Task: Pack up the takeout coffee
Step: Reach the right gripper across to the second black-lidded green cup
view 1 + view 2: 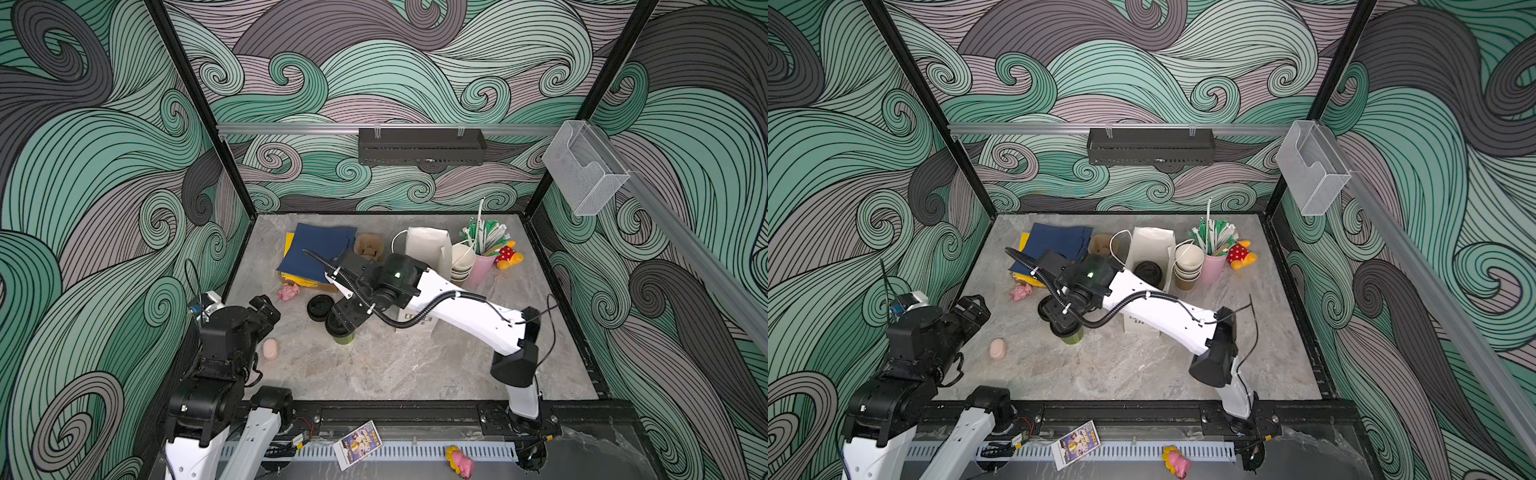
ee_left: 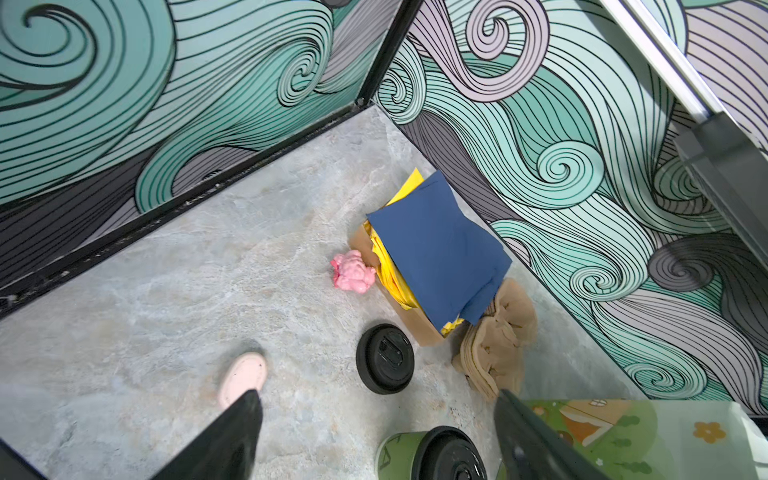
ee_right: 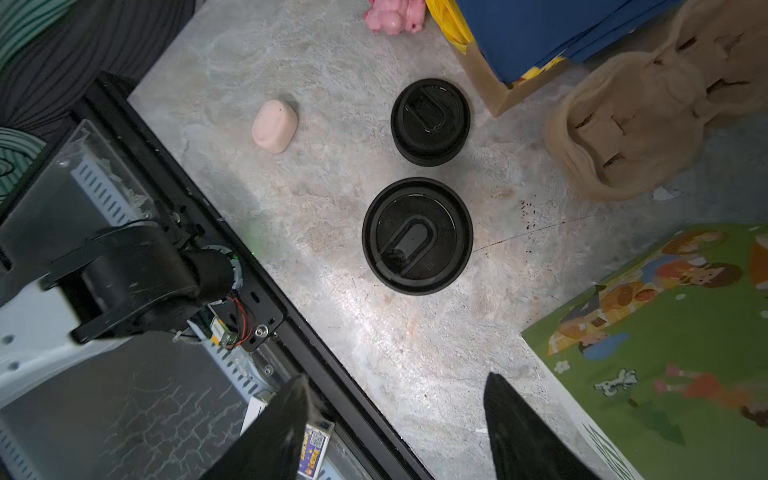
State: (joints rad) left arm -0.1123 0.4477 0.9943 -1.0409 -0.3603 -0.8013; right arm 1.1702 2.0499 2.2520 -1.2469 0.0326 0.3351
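Our lidded cup stands upright, axis vertical, on the table under the right gripper, whose jaws gape empty. A spare lid sits just beside it. Only a top view shows another lid inside the bag, perhaps capping a cup. The left gripper hangs spread, empty. We see bare room nearward.

Top pair overlooks table — wrists close, seemingly downward.
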